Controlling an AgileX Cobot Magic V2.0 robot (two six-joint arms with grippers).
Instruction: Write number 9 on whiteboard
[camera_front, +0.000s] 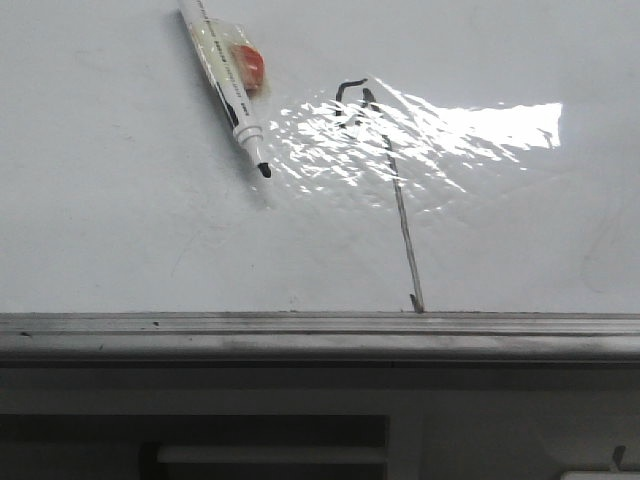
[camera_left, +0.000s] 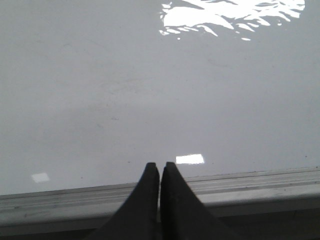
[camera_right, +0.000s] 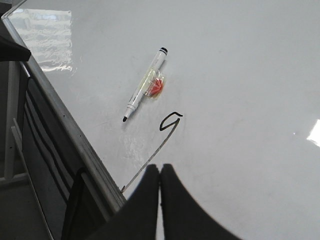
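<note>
The whiteboard (camera_front: 120, 200) fills the front view, glossy with wrinkled glare at its middle. The number 9 (camera_front: 392, 180) is drawn on it in black: a small hooked loop at the top and a long slanted stroke down to the grey edge rail (camera_front: 300, 330). It also shows in the right wrist view (camera_right: 167, 125). A white marker (camera_front: 225, 80) with a black tip and a red-orange tag lies uncapped on the board, left of the 9, and also shows in the right wrist view (camera_right: 145, 85). My left gripper (camera_left: 160, 166) is shut and empty over the rail. My right gripper (camera_right: 160, 168) is shut and empty near the 9's long stroke.
Below the rail a dark grey panel with slots (camera_front: 270, 450) runs along the front. In the right wrist view the board's edge rail (camera_right: 75, 130) runs diagonally, with dark slotted framing (camera_right: 45, 145) beside it.
</note>
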